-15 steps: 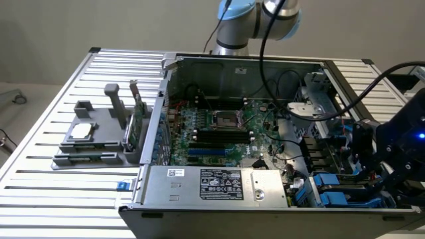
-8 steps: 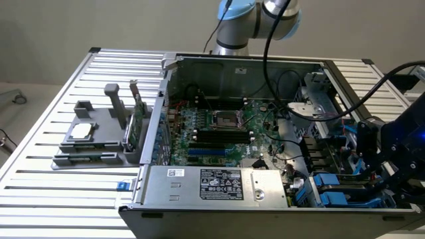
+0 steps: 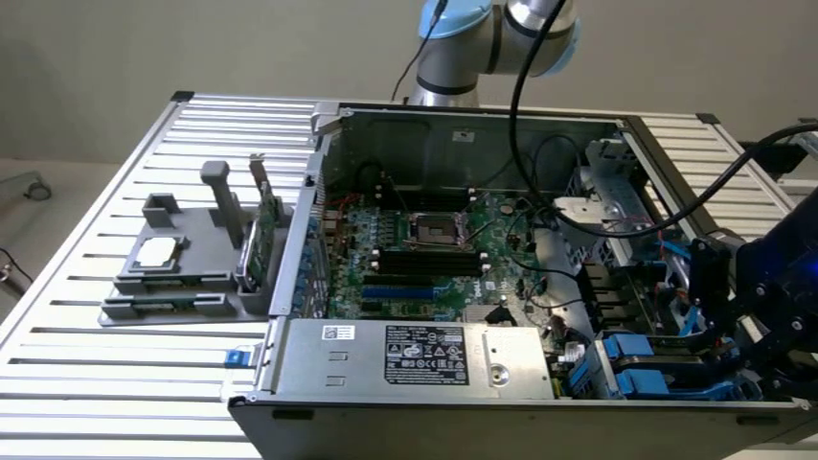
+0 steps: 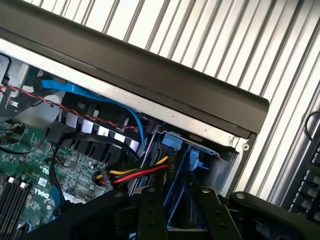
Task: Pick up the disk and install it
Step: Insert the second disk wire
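table (image 3: 77, 383): you're on a slatted aluminium top; bare slats run free on both sides of the case, with the widest open stretch at the exterior view's left.
room: plain beige wall behind the table, and a strip of floor at the exterior view's left.
case (image 3: 511, 414): open computer tower lying on its side, lid off; its dark rim walls in the drive corner at the exterior view's right, so you have little free room there.
arm (image 3: 499, 38): base behind the case, wrist end down over that drive corner.
motherboard (image 3: 422, 240): green, flat on the case floor, open from above.
power supply (image 3: 422, 355): silver box along the near wall, beside the drive corner.
fixture tray (image 3: 167, 297): grey, on the slats just beside the case at the exterior view's left.
disk (image 4: 182, 150): on edge in the drive corner, its blue frame just inside the case rim.
gripper (image 4: 177, 195): directly over the disk's blue frame; you cannot tell whether it is spread or pinching it.
cables (image 4: 135, 175): yellow, red and black bundle crowding the bay right beside the disk.
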Action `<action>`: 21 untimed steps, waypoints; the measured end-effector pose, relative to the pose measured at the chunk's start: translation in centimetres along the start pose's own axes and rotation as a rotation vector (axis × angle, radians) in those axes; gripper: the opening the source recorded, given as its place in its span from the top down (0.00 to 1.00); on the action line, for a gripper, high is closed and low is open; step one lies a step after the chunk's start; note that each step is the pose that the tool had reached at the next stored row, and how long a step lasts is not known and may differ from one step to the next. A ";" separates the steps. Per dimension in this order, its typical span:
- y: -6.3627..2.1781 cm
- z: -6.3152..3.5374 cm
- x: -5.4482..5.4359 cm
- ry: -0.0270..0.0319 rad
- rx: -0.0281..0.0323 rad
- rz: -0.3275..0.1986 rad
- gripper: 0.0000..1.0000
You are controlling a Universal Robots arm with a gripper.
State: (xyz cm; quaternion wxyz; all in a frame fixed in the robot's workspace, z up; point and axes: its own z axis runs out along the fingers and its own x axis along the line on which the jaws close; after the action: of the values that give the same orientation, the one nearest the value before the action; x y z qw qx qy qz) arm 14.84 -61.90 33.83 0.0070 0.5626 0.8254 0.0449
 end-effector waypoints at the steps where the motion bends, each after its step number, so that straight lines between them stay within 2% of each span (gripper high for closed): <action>1: -0.01 0.06 0.0 -0.0001 0.0008 0.003 0.69; 5: 0.01 0.16 -0.1 0.0032 0.0081 0.013 0.69; 9: 0.16 0.18 -0.1 0.0122 0.0195 0.015 0.69; 11: 0.21 0.19 -0.1 0.0208 0.0182 0.016 0.69; 14: 0.24 0.20 -0.2 0.0445 0.0097 0.017 0.69; 15: 0.26 0.20 -0.2 0.0485 0.0081 0.018 0.69; 17: 0.32 0.20 -0.3 0.0509 0.0072 0.018 0.69; 21: 0.41 0.20 -0.5 0.0520 0.0066 0.019 0.69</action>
State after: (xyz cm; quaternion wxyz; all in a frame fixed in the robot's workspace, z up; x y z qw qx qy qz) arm 15.42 -62.22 33.65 -0.0168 0.5692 0.8200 0.0568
